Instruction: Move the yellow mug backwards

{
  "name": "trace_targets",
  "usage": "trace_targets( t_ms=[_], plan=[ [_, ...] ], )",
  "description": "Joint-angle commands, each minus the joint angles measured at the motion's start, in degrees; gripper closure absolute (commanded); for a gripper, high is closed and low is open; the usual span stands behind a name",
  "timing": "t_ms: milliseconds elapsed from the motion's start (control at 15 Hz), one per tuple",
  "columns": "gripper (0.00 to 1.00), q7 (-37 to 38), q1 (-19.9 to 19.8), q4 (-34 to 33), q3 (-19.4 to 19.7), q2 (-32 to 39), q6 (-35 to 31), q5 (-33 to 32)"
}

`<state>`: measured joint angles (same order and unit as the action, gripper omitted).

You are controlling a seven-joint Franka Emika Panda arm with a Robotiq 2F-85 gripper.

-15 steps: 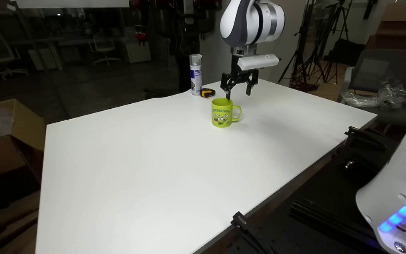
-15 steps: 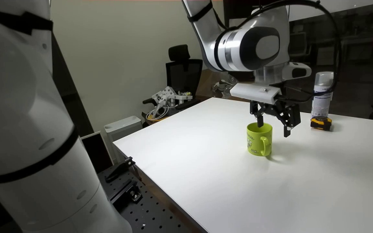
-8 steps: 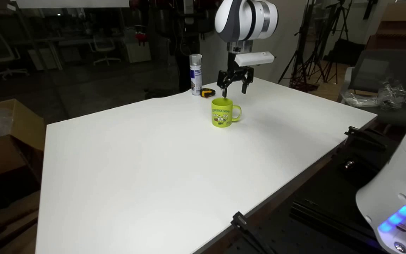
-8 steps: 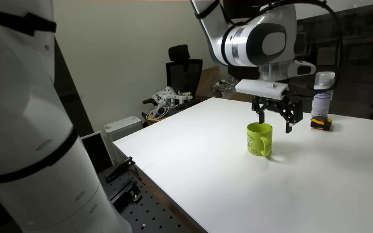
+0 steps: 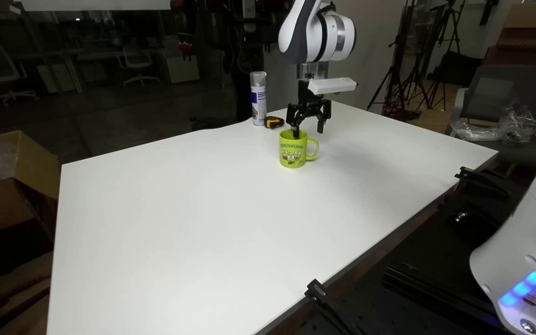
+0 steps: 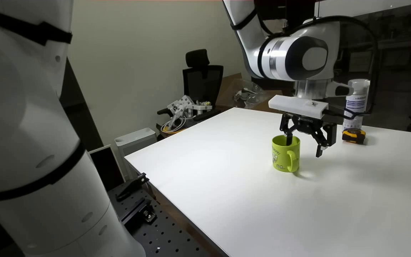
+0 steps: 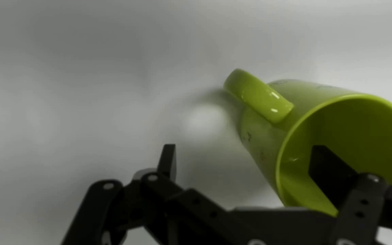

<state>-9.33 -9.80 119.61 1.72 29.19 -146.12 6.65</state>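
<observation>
The yellow mug point(image 5: 290, 151) stands upright on the white table, with cartoon print on its side. It also shows in an exterior view point(image 6: 279, 159), handle toward that camera. In the wrist view the mug point(image 7: 356, 126) is at the right, seen into its open mouth, with its handle toward the upper left. My gripper point(image 5: 308, 135) is open above it; it also shows in an exterior view point(image 6: 304, 150). In the wrist view the gripper point(image 7: 245, 147) has one finger inside the mug's mouth and the other outside, so the wall lies between them. No grip shows.
A white-and-blue spray can point(image 5: 258, 100) and a black-and-yellow tape measure point(image 5: 274, 122) stand behind the mug near the table's far edge. They also show in an exterior view, the can point(image 6: 355, 107) and tape measure point(image 6: 354, 136) right of the gripper. Black clamps point(image 5: 482, 181) sit along the near table edge.
The gripper first shifted sideways and slightly up over the mug, then came down, so one fingertip dropped below the rim. The fingers stayed open and the mug has not moved.
</observation>
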Motion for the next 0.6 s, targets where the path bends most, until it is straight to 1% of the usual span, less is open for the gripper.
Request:
trace_targets(
  t_ms=[0,67,133,467,533],
  plan=[
    [0.27,0.32,0.27,-4.93,-0.12,3.61,3.59,-0.9],
    [0.33,0.47,0.39,-5.54,-0.15,4.04,3.75,-0.91],
    [0.42,0.67,0.53,-6.05,-0.12,4.35,4.05,-0.92],
    [0.75,1.51,1.63,-7.49,0.48,4.5,4.19,-2.18],
    [0.83,1.94,2.05,-7.77,0.77,4.45,4.4,-2.87]
  ],
)
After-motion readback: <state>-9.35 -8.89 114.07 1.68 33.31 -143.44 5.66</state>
